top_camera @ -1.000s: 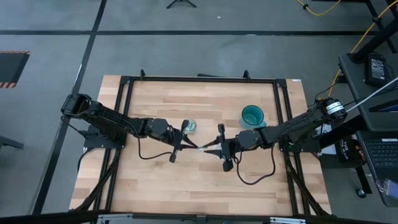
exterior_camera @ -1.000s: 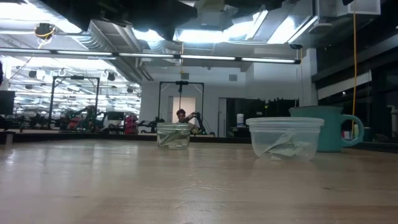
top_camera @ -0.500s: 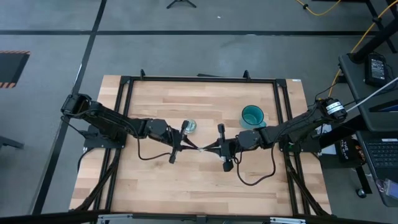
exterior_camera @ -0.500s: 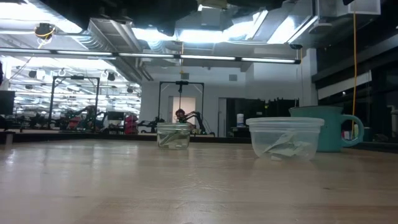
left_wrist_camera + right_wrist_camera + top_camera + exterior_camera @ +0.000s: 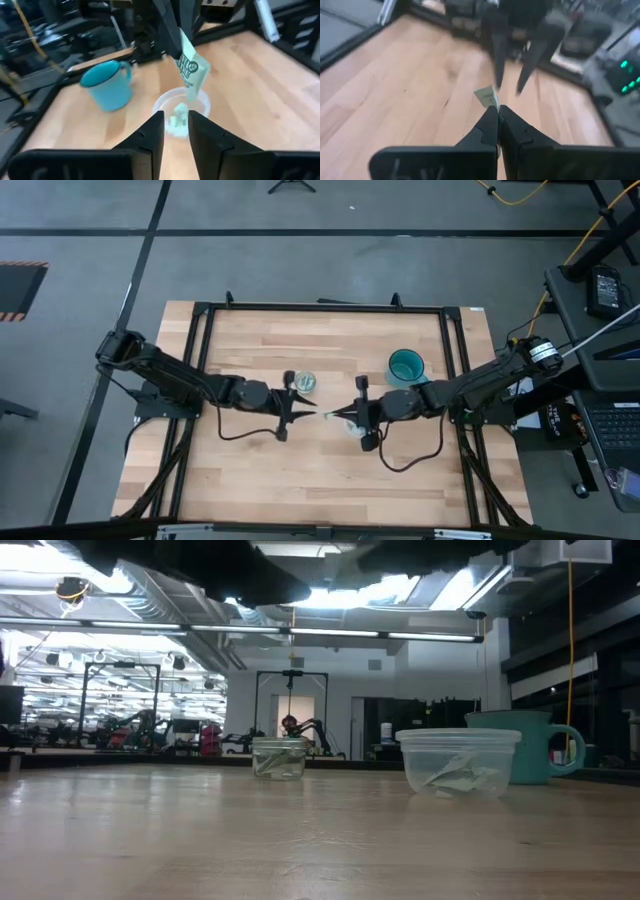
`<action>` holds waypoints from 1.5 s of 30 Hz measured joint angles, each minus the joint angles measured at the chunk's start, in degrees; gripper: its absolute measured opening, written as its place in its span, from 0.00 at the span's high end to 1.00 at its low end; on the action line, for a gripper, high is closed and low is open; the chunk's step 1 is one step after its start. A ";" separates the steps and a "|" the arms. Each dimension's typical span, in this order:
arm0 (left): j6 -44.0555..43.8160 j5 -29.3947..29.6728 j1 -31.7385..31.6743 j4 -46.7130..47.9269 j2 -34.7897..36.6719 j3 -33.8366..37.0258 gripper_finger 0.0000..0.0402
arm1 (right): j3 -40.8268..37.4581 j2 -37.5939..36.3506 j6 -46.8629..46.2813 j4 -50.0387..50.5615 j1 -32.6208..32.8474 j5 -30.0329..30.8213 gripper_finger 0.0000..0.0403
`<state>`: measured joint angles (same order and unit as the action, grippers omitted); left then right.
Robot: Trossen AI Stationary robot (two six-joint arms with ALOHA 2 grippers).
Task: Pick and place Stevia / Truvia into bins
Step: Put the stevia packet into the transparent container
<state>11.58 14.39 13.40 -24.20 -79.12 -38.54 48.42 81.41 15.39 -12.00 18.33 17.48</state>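
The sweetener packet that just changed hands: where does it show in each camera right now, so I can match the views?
High view: sweetener packet at table centre, between the two grippers.
Low view: not in it; only packets already inside the clear plastic cup and the glass jar.
Left wrist view: hanging from the right gripper, above the cup.
Right wrist view: pinched at the shut fingers.
Shared landmark: the teal mug, also in the low and left wrist views.

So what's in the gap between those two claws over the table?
In the high view, a green-and-white sweetener packet bridges it, pinched by the right gripper; the left gripper has opened. The left wrist view shows the packet hanging above the plastic cup.
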 joint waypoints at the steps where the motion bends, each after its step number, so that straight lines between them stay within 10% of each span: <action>1: 0.61 1.10 0.22 1.37 0.67 0.00 0.79 | 0.00 0.00 -0.89 1.29 0.00 0.04 1.00; 11: -1.63 16.06 1.89 21.94 8.36 0.02 0.89 | 0.00 0.00 -17.74 18.39 2.14 3.48 1.00; 26: -6.36 13.01 -1.57 32.75 11.66 0.02 0.99 | 0.63 0.00 -35.03 37.27 5.38 8.99 1.00; 45: -9.48 12.90 -1.56 32.96 11.63 0.02 0.99 | 0.63 7.51 -36.23 33.10 5.35 9.91 1.00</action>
<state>2.10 27.29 11.84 8.76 -67.48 -38.52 49.06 88.91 -20.84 21.10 23.68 27.40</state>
